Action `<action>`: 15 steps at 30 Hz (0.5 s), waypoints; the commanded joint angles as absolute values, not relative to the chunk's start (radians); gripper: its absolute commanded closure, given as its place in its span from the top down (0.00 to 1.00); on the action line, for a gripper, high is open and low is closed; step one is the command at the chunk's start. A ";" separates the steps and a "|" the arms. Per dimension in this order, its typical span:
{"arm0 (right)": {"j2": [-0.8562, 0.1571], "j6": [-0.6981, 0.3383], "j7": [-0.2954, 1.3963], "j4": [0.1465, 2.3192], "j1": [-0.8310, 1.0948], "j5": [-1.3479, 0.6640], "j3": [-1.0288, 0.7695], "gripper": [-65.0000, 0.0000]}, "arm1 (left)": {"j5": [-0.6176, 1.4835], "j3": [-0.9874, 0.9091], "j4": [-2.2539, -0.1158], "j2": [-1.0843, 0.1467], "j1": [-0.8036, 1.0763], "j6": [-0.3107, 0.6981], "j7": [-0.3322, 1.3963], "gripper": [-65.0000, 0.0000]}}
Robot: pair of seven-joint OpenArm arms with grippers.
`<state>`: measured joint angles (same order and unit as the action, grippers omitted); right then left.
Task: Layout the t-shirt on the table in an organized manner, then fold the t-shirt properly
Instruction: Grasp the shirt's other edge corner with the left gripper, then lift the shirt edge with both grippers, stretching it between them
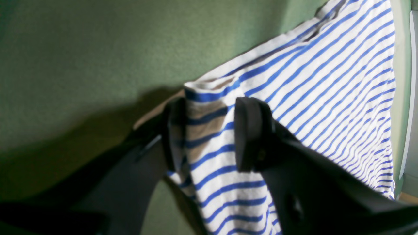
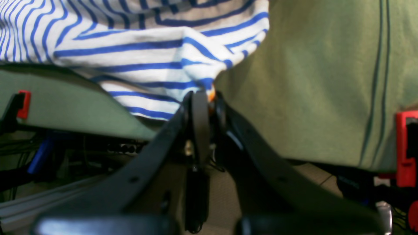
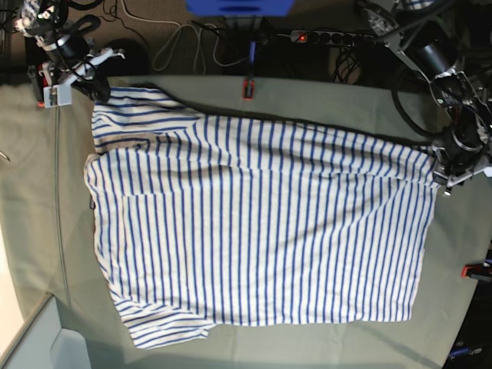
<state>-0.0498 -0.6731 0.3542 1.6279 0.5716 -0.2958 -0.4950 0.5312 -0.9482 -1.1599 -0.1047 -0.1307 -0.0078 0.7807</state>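
Observation:
The t-shirt (image 3: 254, 231), white with thin blue stripes, lies spread flat across the table (image 3: 323, 96). My right gripper (image 3: 96, 88) sits at the shirt's far-left corner. In the right wrist view my right gripper (image 2: 210, 98) is shut, pinching a bunched edge of the t-shirt (image 2: 147, 49) just over the table (image 2: 310, 81) edge. My left gripper (image 3: 446, 173) is at the shirt's right corner. In the left wrist view my left gripper (image 1: 209, 130) straddles a corner of the t-shirt (image 1: 326, 81), its jaws apart with flat cloth between them, above the table (image 1: 81, 49).
Red clips (image 3: 248, 88) (image 3: 477, 269) hold the table cloth at its edges, and two more clips (image 2: 406, 147) (image 2: 23, 104) show in the right wrist view. A power strip (image 3: 330, 36) and cables lie beyond the far edge.

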 commanded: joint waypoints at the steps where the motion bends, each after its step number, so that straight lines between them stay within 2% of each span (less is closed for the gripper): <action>1: -0.058 -0.698 0.332 1.641 0.572 -0.312 -0.499 0.00 | 0.541 -0.949 -1.173 -0.119 -0.148 0.001 0.773 0.35; 2: -0.058 -0.698 0.332 1.641 0.564 -0.312 -0.499 0.00 | 0.541 -0.949 -1.173 -0.120 -0.148 0.001 0.773 0.32; 3: -0.058 -0.698 0.332 1.641 0.559 -0.312 -0.499 0.00 | 0.544 -0.949 -1.173 -0.120 -0.148 0.002 0.773 0.24; 5: -0.058 -0.698 0.332 1.641 0.556 -0.312 -0.499 0.00 | 0.547 -0.949 -1.181 -0.122 -0.145 0.002 0.774 0.03; 6: -0.058 -0.698 0.332 1.641 0.556 -0.312 -0.499 0.00 | 0.547 -0.949 -1.184 -0.122 -0.142 -0.002 0.776 0.00; 8: -0.058 -0.698 0.332 1.641 0.553 -0.312 -0.499 0.00 | 0.547 -0.949 -1.184 -0.124 -0.139 -0.004 0.776 0.02; 11: -0.058 -0.698 0.332 1.641 0.552 -0.312 -0.498 0.00 | 0.550 -0.957 -1.205 -0.125 -0.111 -0.004 0.802 0.00; 15: -0.061 -0.698 0.332 1.641 0.559 -0.312 -0.504 0.00 | 0.604 -1.021 -1.414 -0.111 -0.013 -0.002 0.929 0.00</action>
<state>-0.0509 -0.6731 0.3546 1.6268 0.5522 -0.2958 -0.4961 0.6041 -1.0176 -1.3956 -0.0906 -0.0044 -0.0071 0.9482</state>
